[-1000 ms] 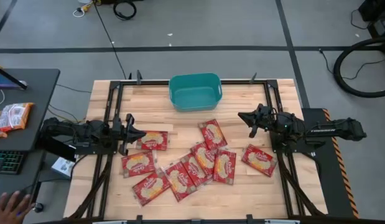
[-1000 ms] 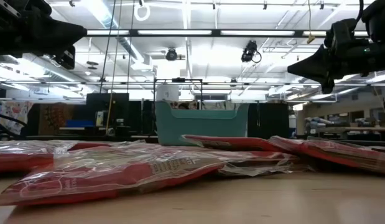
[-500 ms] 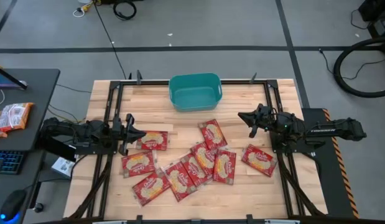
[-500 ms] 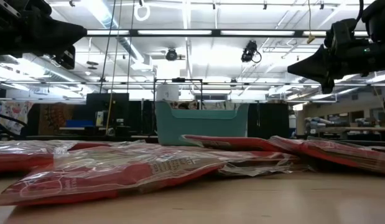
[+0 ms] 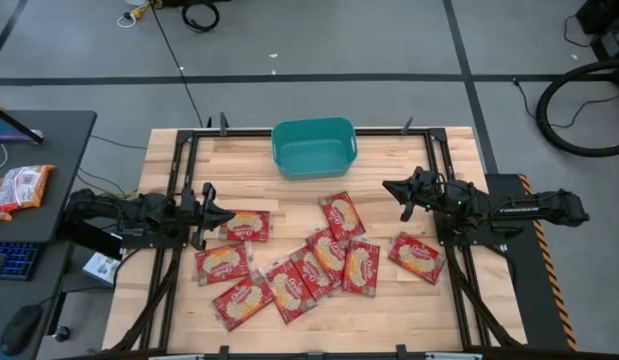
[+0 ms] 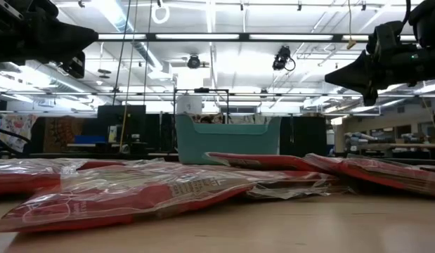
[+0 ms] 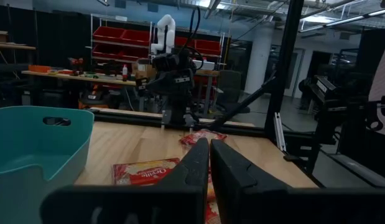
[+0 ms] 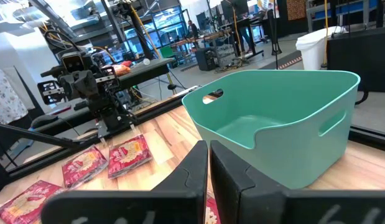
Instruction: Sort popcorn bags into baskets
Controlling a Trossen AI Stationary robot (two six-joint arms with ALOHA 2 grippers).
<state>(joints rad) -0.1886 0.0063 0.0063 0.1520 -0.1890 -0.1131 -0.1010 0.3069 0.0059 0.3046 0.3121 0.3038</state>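
High view: basket [image 5: 314,147] long axis runs left-right; both tools clenched, empty

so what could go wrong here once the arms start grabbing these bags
The popcorn bags overlap in the middle of the table, so a pinch may lift two at once or drag a neighbour. The basket sits at the far edge, a long carry for a slippery packet. Left gripper and right gripper could crowd each other there.

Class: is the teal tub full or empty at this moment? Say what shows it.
Empty. The tub shows a bare teal floor from above and in the right wrist view; all the bags lie on the table.
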